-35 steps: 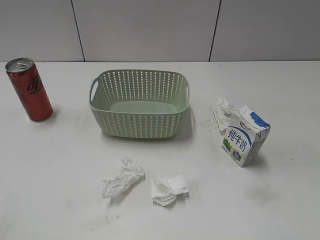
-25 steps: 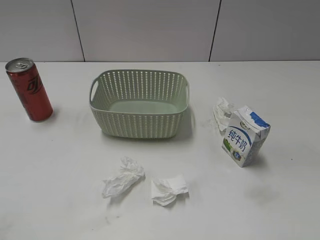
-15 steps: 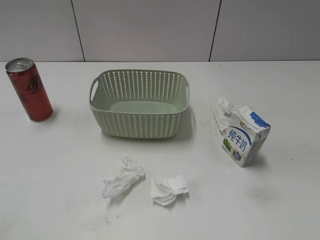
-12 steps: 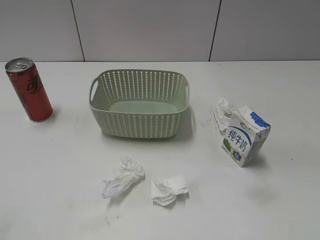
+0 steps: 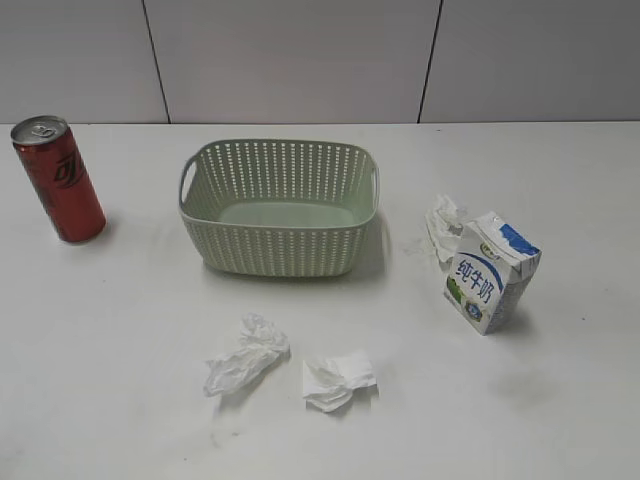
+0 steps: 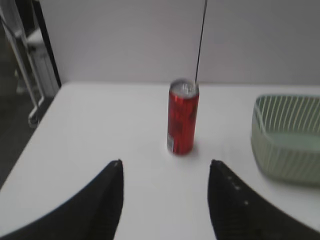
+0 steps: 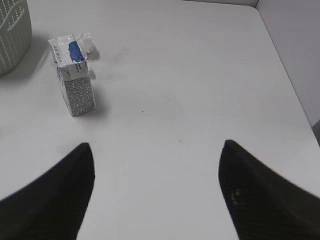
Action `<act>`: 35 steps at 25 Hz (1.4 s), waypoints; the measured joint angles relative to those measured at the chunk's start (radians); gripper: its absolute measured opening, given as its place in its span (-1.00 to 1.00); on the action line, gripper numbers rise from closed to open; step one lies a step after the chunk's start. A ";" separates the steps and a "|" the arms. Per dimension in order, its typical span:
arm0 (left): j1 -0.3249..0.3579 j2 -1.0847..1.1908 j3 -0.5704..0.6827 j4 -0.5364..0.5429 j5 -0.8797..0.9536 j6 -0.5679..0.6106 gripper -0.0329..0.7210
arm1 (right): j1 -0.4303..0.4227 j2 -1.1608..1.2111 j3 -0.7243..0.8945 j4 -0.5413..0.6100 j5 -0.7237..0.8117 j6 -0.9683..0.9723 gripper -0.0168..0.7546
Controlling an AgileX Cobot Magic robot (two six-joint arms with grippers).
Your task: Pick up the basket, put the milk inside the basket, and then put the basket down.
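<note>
Beside the milk (image 5: 490,272), a crumpled tissue (image 5: 441,225); basket (image 5: 280,206) well apart.

exterior slants down, wrist views forward, all sharing basket (image 5: 279,205)

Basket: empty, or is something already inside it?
Empty. The basket shows only its bare green floor; the milk stands upright on the table to its right.

Two black claws (image 6: 165,165), tapered fingers (image 7: 65,185)
</note>
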 joint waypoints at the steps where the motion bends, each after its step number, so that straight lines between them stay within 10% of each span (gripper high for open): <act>1: 0.000 0.031 -0.002 0.000 -0.093 0.000 0.19 | 0.000 0.000 0.000 0.000 0.000 0.000 0.57; 7: -0.002 0.294 -0.013 0.029 -0.617 0.000 0.22 | 0.000 0.000 0.000 0.000 0.000 0.000 0.57; 14: -0.081 0.672 -0.226 0.067 -0.748 0.000 0.27 | 0.000 0.000 0.000 0.000 0.000 0.000 0.57; 23: -0.327 1.175 -0.652 0.066 -0.390 0.000 0.28 | 0.000 0.000 0.000 0.000 0.000 0.000 0.57; 35: -0.349 1.735 -0.899 -0.054 -0.101 0.000 0.43 | 0.000 0.000 0.000 0.000 0.000 0.000 0.57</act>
